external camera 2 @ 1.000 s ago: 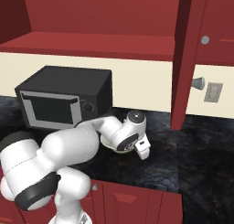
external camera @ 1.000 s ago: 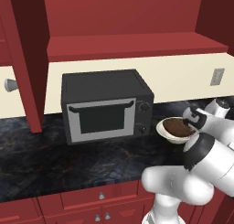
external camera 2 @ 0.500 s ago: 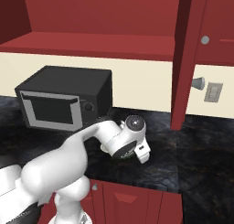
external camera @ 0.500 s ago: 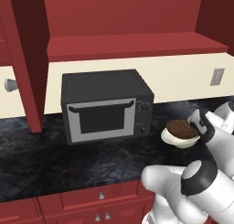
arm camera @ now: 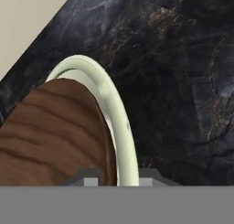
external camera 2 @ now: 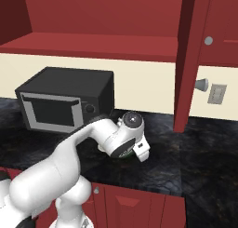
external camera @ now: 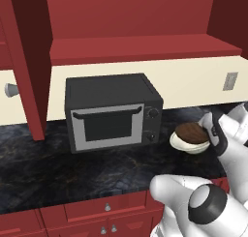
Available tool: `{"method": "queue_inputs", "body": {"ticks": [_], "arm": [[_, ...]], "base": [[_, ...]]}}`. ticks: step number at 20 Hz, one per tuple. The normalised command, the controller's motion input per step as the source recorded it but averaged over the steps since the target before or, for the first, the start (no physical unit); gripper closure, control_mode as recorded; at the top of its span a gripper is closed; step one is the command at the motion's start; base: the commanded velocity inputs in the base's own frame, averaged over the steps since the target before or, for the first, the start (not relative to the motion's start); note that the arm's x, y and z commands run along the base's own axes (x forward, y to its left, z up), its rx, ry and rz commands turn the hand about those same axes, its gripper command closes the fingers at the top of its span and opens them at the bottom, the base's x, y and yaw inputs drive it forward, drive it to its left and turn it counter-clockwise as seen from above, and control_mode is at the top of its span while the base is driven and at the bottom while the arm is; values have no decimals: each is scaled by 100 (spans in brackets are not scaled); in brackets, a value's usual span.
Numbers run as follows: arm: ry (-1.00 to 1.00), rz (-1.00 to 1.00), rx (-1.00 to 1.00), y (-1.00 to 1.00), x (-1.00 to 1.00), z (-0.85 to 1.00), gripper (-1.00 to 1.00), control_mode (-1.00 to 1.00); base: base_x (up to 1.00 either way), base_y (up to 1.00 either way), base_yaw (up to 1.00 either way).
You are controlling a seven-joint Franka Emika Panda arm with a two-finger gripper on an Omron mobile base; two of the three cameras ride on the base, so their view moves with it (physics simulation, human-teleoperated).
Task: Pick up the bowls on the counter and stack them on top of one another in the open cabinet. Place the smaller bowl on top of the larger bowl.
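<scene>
Evidently the gripper (arm camera: 118,176) is clamped on the rim of the larger bowl (arm camera: 119,122), one fingertip to each side. The smaller bowl (arm camera: 50,134) is seen nested inside it, with the counter (arm camera: 183,67) beyond the fingertips.

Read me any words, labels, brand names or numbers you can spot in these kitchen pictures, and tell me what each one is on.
None: no readable text shows in these views.
The microwave has two round knobs but no brand name or numbers to make out.
The wall outlet is blank.
The brown bowl, the cream bowl and the counter carry no labels.
</scene>
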Motion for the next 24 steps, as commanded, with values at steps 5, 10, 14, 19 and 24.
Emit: {"method": "queue_inputs", "body": {"ticks": [5, 10, 14, 19, 24], "arm": [[0, 1, 0, 1, -9, 45, 100, -100], [0, 1, 0, 1, -14, 49, 100, -100], [0, 1, 1, 0, -25, 56, 100, -100], [0, 1, 3, 0, -20, 55, 100, -100], [0, 0, 0, 0, -9, 55, 100, -100]], "base": [[0, 0, 0], [0, 0, 0], [0, 0, 0], [0, 0, 0], [0, 0, 0]]}}
